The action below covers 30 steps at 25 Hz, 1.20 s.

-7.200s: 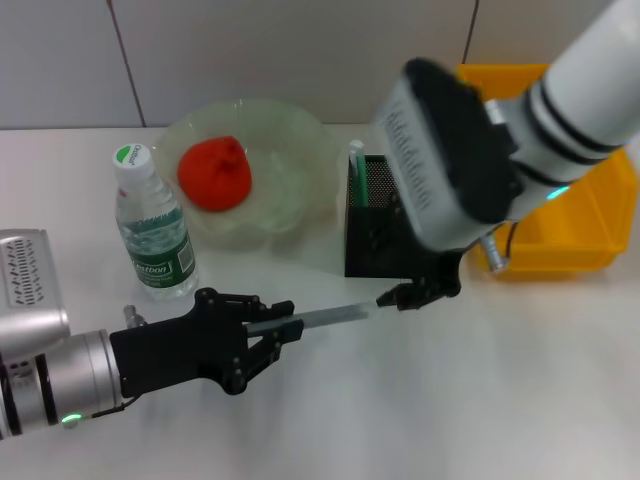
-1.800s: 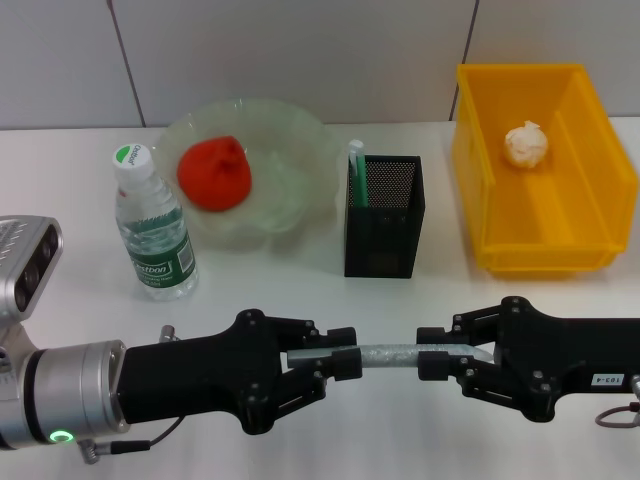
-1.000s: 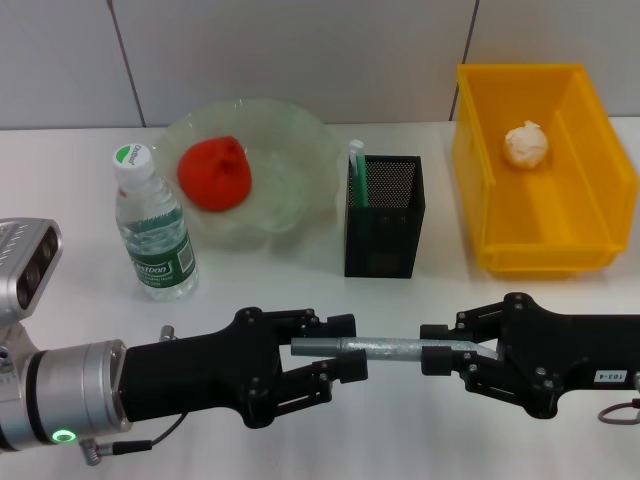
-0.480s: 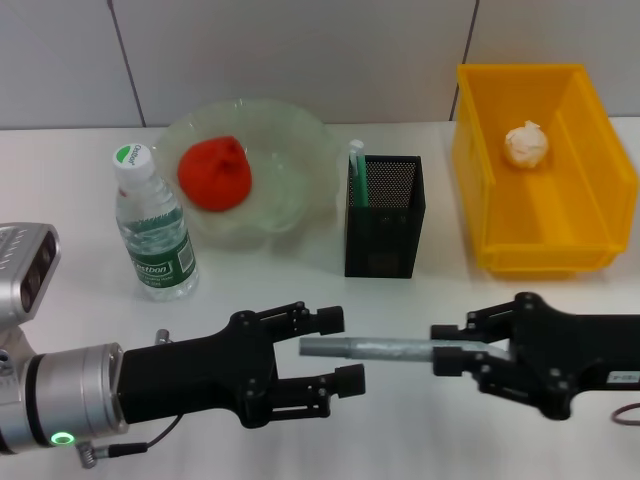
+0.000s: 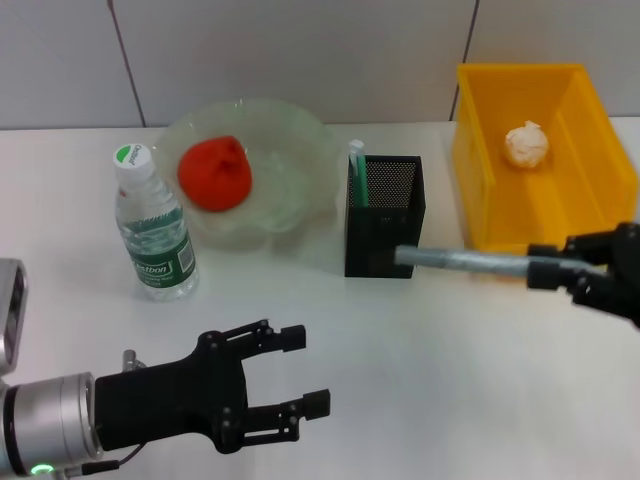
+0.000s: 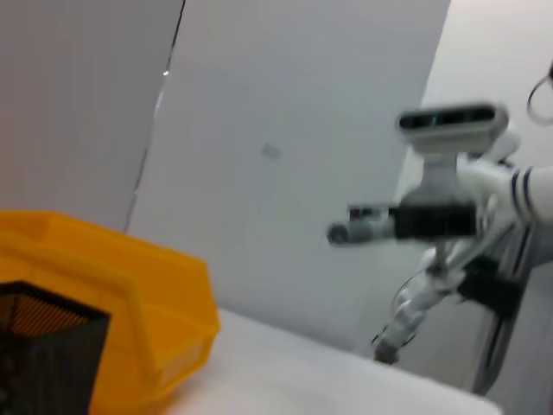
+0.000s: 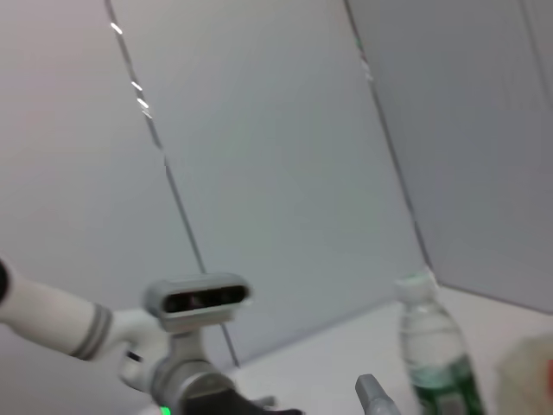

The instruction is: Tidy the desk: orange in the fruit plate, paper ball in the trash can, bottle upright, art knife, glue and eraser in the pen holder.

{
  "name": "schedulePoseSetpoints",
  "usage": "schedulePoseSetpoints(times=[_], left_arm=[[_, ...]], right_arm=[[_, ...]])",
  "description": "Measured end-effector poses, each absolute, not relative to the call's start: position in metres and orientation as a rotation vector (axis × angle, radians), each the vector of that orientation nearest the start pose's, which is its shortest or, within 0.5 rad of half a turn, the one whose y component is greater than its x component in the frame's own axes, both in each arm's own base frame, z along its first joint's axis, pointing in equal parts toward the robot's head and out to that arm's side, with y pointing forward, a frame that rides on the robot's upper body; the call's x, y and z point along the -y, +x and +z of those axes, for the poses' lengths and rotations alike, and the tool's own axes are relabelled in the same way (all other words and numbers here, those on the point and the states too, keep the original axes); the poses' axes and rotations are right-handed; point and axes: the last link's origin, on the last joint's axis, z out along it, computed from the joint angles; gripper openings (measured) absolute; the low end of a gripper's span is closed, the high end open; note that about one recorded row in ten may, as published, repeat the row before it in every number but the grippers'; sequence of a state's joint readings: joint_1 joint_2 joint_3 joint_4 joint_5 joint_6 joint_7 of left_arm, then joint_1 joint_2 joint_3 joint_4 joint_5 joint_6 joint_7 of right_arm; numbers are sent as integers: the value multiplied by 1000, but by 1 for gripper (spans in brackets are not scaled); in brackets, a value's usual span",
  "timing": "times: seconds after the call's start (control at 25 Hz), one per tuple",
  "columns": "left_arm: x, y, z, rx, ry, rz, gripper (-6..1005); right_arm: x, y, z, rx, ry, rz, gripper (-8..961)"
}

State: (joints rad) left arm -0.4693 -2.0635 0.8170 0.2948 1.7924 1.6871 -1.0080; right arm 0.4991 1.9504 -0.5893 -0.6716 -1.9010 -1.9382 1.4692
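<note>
My right gripper (image 5: 545, 271) at the right edge is shut on the art knife (image 5: 460, 262), a grey rod held level above the table, its free end just in front of the black mesh pen holder (image 5: 383, 215). The green glue (image 5: 356, 172) stands in that holder. My left gripper (image 5: 305, 370) hovers open and empty at the lower left. The orange (image 5: 215, 172) lies in the pale-green fruit plate (image 5: 300, 130). The bottle (image 5: 150, 225) stands upright beside the plate. The paper ball (image 5: 527, 143) lies in the yellow trash can (image 5: 480, 200). The eraser is out of view.
The left wrist view shows the trash can (image 6: 130, 285), the pen holder (image 6: 43, 346) and, farther off, the art knife (image 6: 354, 232) in the right gripper. The right wrist view shows the bottle (image 7: 432, 354) and the knife's end (image 7: 373, 393). A wall rises behind the table.
My left gripper opened, let go of the art knife and drew back to the lower left. My right gripper carried the knife up and to the right, toward the yellow trash can.
</note>
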Motion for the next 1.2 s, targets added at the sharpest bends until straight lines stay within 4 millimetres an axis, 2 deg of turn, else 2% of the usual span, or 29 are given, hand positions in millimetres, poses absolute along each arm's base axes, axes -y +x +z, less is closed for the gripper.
schedulePoseSetpoints(times=[0.16,0.36,0.6,0.84,1.0,1.2], left_arm=[[-261,-274,-50,481,-2769,-1008,807],[-258,-277,-51,460,-2755,-1000,807],[-257,-277,-53,448,-2751,-995,807],[-259,-276,-53,446,-2747,-995,807],[-260,-277,-53,448,-2744,-983,807],[-261,-279,-54,453,-2742,-963,807]], right_arm=[[-316,244,105,-633,-2792,855,156],[-334,214,139,-682,-2763,646,160],[-368,176,158,-825,-2718,375,165],[-400,150,154,-883,-2664,115,169],[-417,131,136,-850,-2658,-46,173],[-429,115,111,-793,-2677,-152,177]])
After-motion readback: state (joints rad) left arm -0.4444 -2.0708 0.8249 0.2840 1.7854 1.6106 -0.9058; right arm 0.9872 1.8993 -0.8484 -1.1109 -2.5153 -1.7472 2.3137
